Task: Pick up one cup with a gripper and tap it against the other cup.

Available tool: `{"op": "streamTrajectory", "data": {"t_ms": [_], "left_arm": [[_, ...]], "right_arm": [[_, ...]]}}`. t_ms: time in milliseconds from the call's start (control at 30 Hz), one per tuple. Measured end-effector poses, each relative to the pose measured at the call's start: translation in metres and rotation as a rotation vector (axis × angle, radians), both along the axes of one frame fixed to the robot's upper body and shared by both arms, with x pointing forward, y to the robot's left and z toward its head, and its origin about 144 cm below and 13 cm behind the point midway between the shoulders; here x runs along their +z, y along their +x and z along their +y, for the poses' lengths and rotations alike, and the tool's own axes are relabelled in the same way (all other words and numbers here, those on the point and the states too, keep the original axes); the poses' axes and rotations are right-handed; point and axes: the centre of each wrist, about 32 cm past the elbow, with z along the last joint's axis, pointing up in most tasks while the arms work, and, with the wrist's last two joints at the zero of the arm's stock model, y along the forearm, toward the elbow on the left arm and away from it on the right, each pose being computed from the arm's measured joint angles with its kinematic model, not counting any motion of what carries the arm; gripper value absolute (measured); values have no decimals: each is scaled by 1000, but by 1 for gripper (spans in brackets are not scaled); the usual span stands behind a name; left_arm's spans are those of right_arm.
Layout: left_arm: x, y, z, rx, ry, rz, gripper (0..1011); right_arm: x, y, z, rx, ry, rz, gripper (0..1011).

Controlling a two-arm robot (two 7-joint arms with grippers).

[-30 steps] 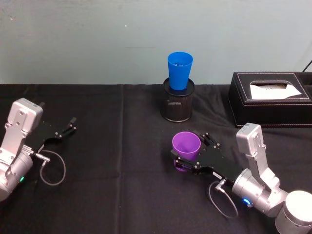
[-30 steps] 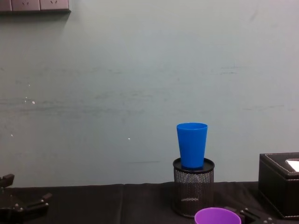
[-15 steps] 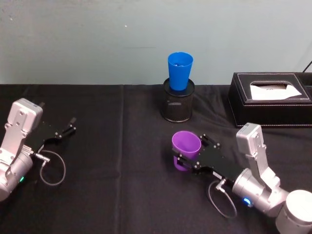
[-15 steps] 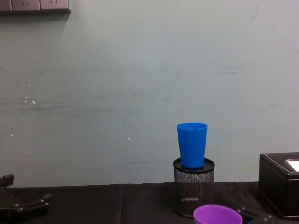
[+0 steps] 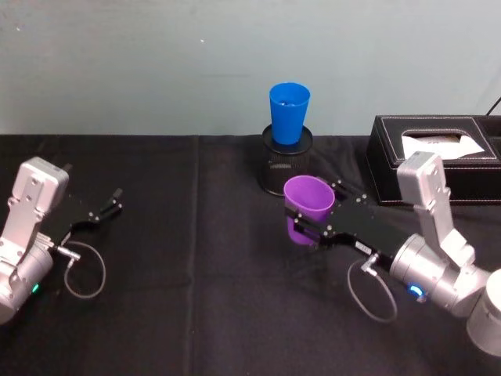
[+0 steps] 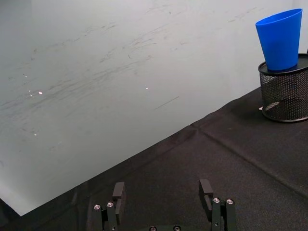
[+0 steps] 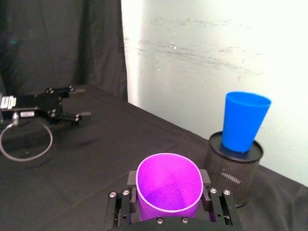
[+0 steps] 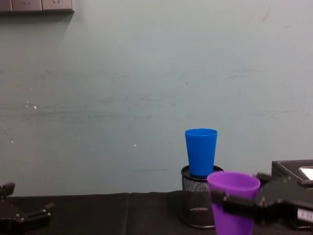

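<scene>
Gripping the purple cup (image 5: 308,205) short of the blue cup (image 5: 289,113)

Your right gripper (image 5: 315,210) has its jaws pressed against both sides of the purple cup, closed only to the cup's width. The cup is upright, mouth up, just in front of the black mesh pen holder (image 5: 275,168) on which the blue cup sits, near it but apart. Your left gripper (image 5: 106,205) lies at the table's (image 5: 196,313) far left, fingers spread, holding nothing.

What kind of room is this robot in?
Probably an office or lab desk: a black tablecloth, a mesh pen holder, a tissue box, wall sockets. The right gripper holds a purple cup; the left gripper sits open at the left.
</scene>
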Motion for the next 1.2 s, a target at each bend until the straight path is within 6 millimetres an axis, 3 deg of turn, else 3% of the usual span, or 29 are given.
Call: {"op": "streamTrajectory", "data": {"t_ms": [167,533,1200], "left_arm": [[0,0,0,0,0,0,1000],[0,0,0,0,0,0,1000],[0,0,0,0,0,0,1000]], "right_arm": [[23,8,-3,-6,3,18,741],[50,19,-3,11,-15,31,741],[50,18,-3,10,-14,33,741]]}}
